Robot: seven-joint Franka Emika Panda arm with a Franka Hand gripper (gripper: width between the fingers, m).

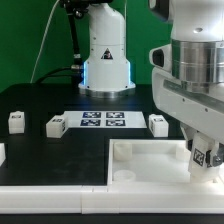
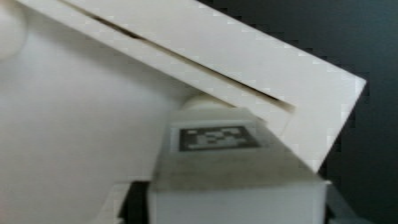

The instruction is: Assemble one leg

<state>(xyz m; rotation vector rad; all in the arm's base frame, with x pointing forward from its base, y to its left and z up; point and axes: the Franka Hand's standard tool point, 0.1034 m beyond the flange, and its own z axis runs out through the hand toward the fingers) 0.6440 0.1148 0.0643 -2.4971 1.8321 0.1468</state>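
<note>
The gripper (image 1: pixel 203 152) is clamped on the leg (image 1: pixel 205 156), holding it at about 4 o'clock in the exterior view, down at the corner of the white tray-like piece (image 1: pixel 150 160). In the wrist view the leg (image 2: pixel 222 150) sits between the fingers, its tag facing the camera.

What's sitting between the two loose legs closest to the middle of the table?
The marker board lies flat between the left leg and the right leg. The exterior view shows this.
</note>
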